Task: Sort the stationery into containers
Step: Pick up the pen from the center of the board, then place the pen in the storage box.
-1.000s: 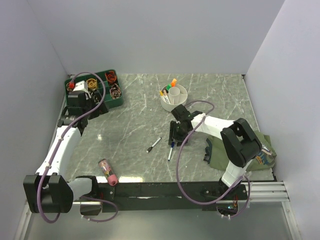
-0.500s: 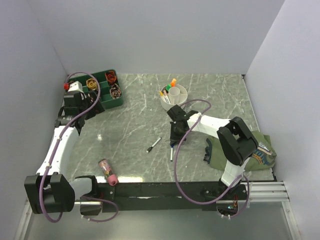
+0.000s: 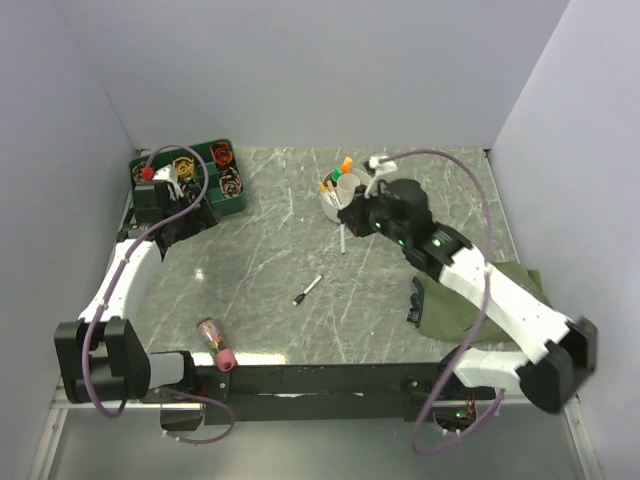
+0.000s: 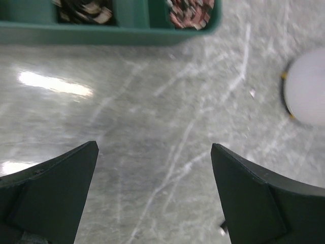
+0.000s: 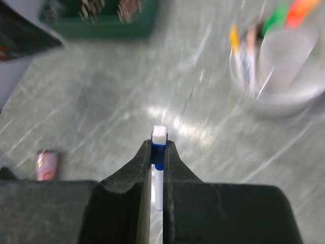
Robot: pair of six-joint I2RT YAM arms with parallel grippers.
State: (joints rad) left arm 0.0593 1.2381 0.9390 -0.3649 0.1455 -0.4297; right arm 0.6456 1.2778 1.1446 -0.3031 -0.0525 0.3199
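My right gripper point(image 3: 346, 221) hangs above the table just in front of the white divided bowl point(image 3: 360, 196), shut on a white pen with a blue cap point(image 5: 159, 150); the pen's shaft point(image 3: 341, 240) points down below the fingers. The bowl point(image 5: 284, 86) holds orange-capped point(image 3: 347, 163), green-capped point(image 3: 333, 178) and yellow-tipped pens. A white pen with a black cap point(image 3: 308, 290) lies mid-table. A clear bottle with a pink lid point(image 3: 215, 343) rests near the front edge. My left gripper point(image 4: 153, 148) stands open over bare table by the green tray, nothing between its fingers point(image 4: 56, 193).
The dark green compartment tray point(image 3: 238, 204) with coiled bands sits at the back left, also in the left wrist view point(image 4: 127, 31). An olive cloth pouch point(image 3: 470, 305) lies at the right, under the right arm. Grey walls close in three sides.
My right gripper shut on the blue-capped white pen on the table and lifted it up toward the bowl. The left arm shifted only slightly and stayed open.
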